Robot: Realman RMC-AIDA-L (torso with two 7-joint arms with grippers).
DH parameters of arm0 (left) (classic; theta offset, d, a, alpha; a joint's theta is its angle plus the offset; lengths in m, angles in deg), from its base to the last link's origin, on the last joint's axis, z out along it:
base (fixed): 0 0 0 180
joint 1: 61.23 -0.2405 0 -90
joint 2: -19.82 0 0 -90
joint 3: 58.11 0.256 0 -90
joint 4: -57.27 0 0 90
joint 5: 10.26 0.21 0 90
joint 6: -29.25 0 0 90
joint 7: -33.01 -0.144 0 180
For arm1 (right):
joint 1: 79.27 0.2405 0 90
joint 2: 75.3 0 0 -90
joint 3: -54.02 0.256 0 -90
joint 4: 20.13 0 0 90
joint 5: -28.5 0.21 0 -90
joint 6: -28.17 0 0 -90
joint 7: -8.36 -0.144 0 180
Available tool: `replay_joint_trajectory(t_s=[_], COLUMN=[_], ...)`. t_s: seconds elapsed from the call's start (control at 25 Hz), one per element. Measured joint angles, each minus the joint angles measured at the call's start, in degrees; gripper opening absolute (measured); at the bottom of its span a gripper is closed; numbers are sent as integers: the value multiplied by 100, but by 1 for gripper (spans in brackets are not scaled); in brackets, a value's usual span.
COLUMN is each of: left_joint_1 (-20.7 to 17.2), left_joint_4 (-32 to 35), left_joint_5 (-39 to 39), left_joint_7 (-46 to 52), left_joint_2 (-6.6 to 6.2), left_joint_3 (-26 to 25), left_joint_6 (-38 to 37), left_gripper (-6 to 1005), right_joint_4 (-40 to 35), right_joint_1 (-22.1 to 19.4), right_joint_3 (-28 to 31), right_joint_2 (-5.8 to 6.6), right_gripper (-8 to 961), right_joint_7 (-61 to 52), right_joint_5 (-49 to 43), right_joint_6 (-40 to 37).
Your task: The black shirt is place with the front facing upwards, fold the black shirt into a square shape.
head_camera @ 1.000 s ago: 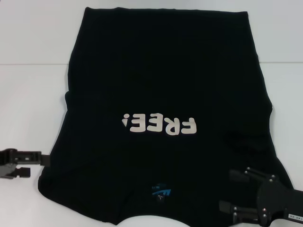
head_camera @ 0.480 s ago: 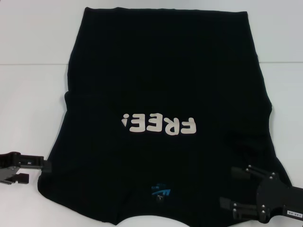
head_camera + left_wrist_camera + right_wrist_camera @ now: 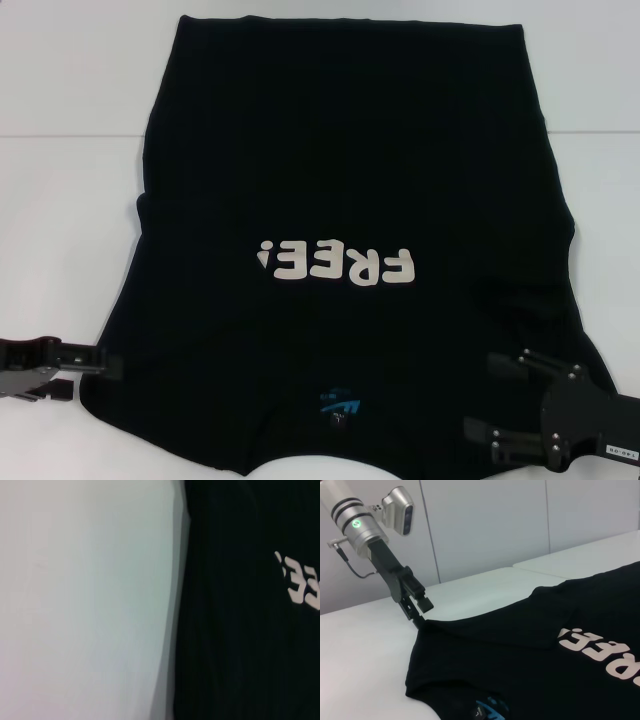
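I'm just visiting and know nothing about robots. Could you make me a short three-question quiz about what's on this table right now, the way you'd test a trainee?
1. True or false: the black shirt lies with its printed side up.
2. Which gripper is at the shirt's sleeve edge, with one of its fingers on the cloth? A) left gripper B) right gripper C) neither
3. Fill in: the white letters on the shirt spell ____.

Key
1. True; the lettering and the blue neck label both show.
2. A; the right wrist view shows it at the sleeve. The right gripper is open over the shirt's other shoulder.
3. FREE!
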Motion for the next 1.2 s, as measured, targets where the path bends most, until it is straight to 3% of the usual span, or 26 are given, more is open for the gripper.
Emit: replay_joint_trajectory(t_s=[0.2,1.2], left_joint_1=[24,132], left_joint_4=[-26,-65], left_joint_5=[3,-60], left_joint_7=[-1,55], left_joint_2=[39,95], left_joint_3=[262,541], left_joint_6=[155,273], left_gripper=[927,865], right_joint_4=[0,2], right_joint_1=[18,112], right_joint_3=[0,15], right_joint_2=[-3,-6], right_gripper=[914,913], right_joint_7=[3,-13], right_joint_5=[10,37], right_joint_6=[0,-14])
